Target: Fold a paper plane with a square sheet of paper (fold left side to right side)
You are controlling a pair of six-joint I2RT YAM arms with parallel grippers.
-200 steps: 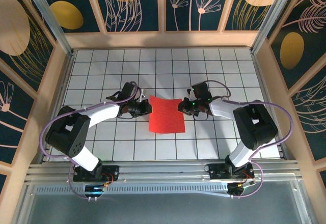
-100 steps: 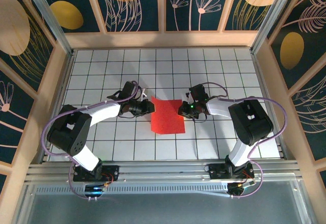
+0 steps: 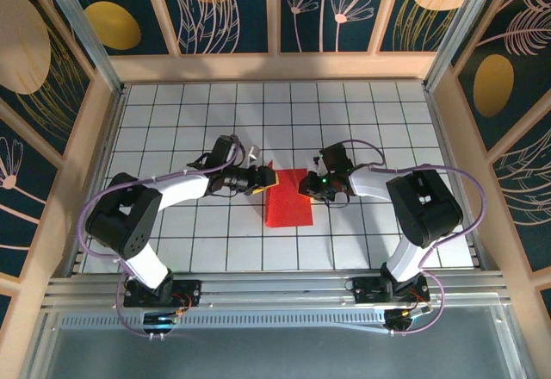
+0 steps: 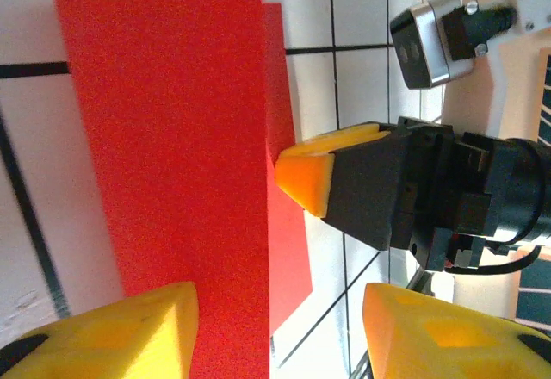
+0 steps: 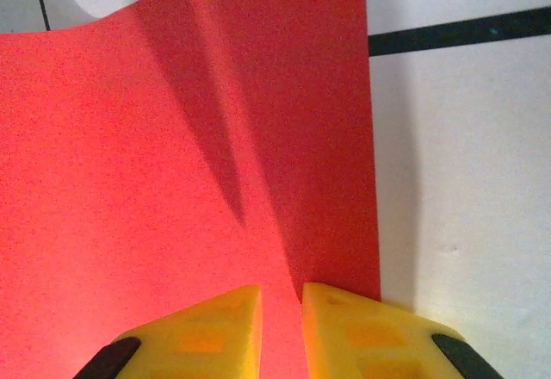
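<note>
Finds left end effector (image 3: 263,177) newly spread and shifted rightward, dropping the left half of the sheet (image 3: 289,204) over its right; reads as the fold laid, crease unpressed. Finds right end effector (image 3: 308,186) at the right edge, tips a slit apart. Lies central on a white-tiled table (image 3: 172,121) between dark floral walls (image 3: 344,4).

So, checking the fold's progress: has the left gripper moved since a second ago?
Yes. The left gripper has shifted right across the table's grid lines, toward the right gripper, and the square sheet of paper now looks narrower.
</note>
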